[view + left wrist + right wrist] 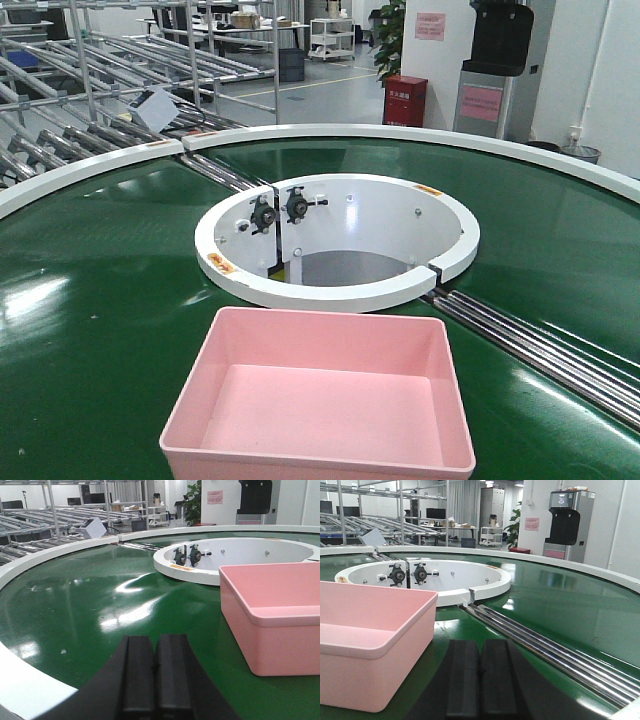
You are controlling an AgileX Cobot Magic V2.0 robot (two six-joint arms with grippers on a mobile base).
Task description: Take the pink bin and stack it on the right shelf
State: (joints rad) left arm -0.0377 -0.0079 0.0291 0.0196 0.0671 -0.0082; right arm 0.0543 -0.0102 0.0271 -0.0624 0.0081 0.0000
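sitting on the green conveyor [110, 300], the pink bin [318, 400] is upright and empty, its far wall just short of the white ring [330, 290] that rims the round opening at the belt's centre. only the front view shows the whole tub from above – four sloping walls, a bare floor, the thin rim – and it shows neither arm.

the left wrist view looks low across the belt. the left gripper [155, 680] fills the bottom edge, its two black pads pressed flat together with nothing between them. the bin stands to its right and a little ahead, apart from it, showing one corner and the outside of its near walls. bright ceiling reflections streak the green surface beside it, and the white outer border of the belt curves past at the lower left.

the right wrist view mirrors this: the right gripper [480, 685] also has its pads closed on each other, gripping nothing, with the bin to its left and not touching. this view also shows, close up, the steel rods [545, 647] running in a band from the ring toward the belt's outer edge, passing just right of the gripper.

two black fittings [280, 210] are bolted to the ring's inner wall, seen in all three views. behind the belt stand roller racks [60, 140] on the left, a red cabinet [405, 100] and a potted plant [388, 40] – and a tall black-fronted machine [565, 525] against the back wall.
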